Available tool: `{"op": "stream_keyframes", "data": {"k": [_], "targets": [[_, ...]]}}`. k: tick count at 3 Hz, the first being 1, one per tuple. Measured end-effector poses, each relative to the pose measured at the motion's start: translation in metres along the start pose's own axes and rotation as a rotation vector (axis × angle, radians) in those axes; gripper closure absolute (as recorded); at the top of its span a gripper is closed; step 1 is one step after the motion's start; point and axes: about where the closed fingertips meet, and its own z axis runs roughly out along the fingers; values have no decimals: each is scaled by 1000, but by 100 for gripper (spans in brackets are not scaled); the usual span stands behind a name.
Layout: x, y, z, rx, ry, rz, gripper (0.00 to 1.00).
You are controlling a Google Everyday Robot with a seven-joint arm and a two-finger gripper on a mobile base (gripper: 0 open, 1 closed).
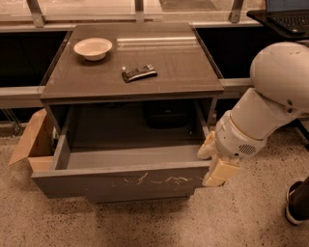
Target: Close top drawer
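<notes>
The top drawer [126, 181] is pulled far out of the grey cabinet [130, 87]. Its front panel is grey-brown with pale squiggly scratches across the middle. The inside of the drawer shows a black object at the back right. My gripper [215, 164], cream-coloured at the end of a thick white arm [270, 101], hangs at the drawer's right front corner. It sits right beside the end of the front panel; I cannot tell whether it touches it.
A white bowl [93, 48] and a dark flat bar [139, 73] lie on the cabinet top. A cardboard box [34, 142] stands at the drawer's left. A dark shoe [295, 202] is on the speckled floor at the right. A laptop [289, 14] sits at the back right.
</notes>
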Motion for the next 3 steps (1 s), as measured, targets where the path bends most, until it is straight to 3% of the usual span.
{"op": "stream_keyframes", "data": {"k": [1,2,3], "targets": [[0,1,6,-6,4,-6,78],[-2,7,63,-63,46,-54,100],[0,10,101,-97,72,-72,100]]}}
